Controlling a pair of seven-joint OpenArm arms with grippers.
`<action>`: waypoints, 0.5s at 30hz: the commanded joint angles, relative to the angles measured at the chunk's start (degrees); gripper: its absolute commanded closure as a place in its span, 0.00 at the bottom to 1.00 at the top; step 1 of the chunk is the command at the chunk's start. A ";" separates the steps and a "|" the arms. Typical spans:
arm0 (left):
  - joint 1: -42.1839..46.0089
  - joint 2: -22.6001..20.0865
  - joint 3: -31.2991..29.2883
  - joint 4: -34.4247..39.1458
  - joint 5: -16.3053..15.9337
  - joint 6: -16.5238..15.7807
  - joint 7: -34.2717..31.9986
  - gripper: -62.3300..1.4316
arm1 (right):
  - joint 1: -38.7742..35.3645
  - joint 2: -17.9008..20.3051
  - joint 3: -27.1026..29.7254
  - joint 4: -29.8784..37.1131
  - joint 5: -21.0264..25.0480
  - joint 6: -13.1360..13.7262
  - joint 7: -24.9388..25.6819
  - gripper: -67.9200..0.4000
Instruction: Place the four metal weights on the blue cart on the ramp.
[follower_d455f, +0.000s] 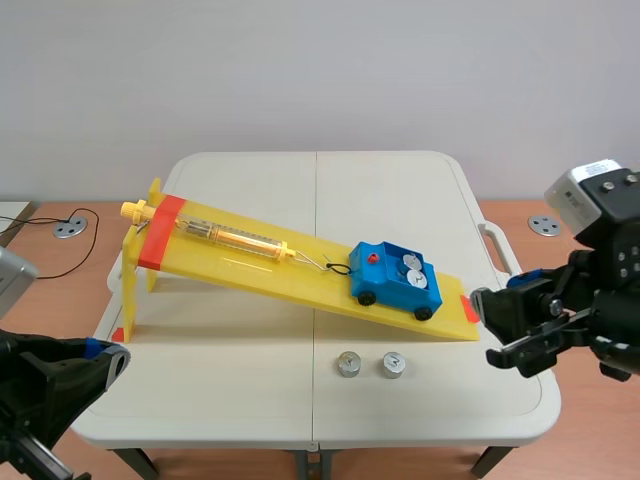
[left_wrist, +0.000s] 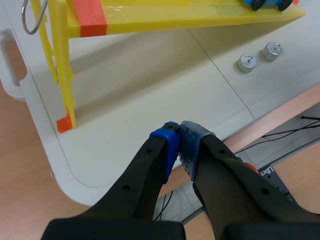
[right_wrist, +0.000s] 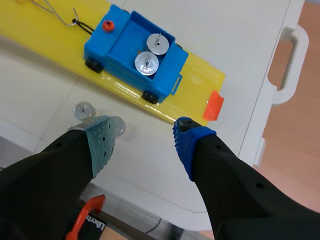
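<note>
1. Presently, step in hand (judged): fetching the third weight. Two of the four are loaded and two are not.
2. Blue cart (follower_d455f: 395, 277): stands low on the yellow ramp (follower_d455f: 250, 268) with its wheels on the slope. A wire hooks it to a yellow spring tube (follower_d455f: 235, 238) further up.
3. Cart contents: the open tray holds two loaded weights (right_wrist: 147, 64), lying flat just beside each other, each with a small stem on top. The tray floor toward the red knob (right_wrist: 106, 25) looks free.
4. Left loose weight (follower_d455f: 348, 364) and right loose weight (follower_d455f: 392, 365): on the table (follower_d455f: 250, 400), just below the ramp's low edge. They sit near each other, not touching.
5. Right end effector (right_wrist: 144, 136): fingers spread, holding nothing, above the table near the ramp's low end. One loose weight is partly hidden behind its grey-green pad.
6. Left end effector (left_wrist: 179, 136): pads pressed together on nothing, at the table's near left corner, well apart from the weights.
7. Handling note (judged):
   - The right arm is the better placed.
   - Descend straight over the right loose weight, centre the pads on either side of the disc, and close firmly, since smooth metal may slip.
   - Lift clear of the ramp's edge.
   - Set the weight gently into the free part of the tray. The cart is on wheels and hangs on the wire, so a push could roll it.
</note>
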 joint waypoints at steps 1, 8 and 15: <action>-1.31 0.44 -0.68 3.80 -4.26 -1.14 -5.51 0.93 | 3.02 1.84 -2.86 3.02 -1.88 2.21 8.68 0.59; -1.84 0.44 -0.68 3.80 -4.26 -1.14 -5.51 0.93 | 5.38 0.42 -10.49 -2.14 -10.49 -2.25 12.90 0.59; -1.95 0.44 -0.68 3.80 -4.26 -1.16 -5.38 0.93 | 10.54 -3.85 -14.62 -10.60 -13.97 -4.35 16.35 0.59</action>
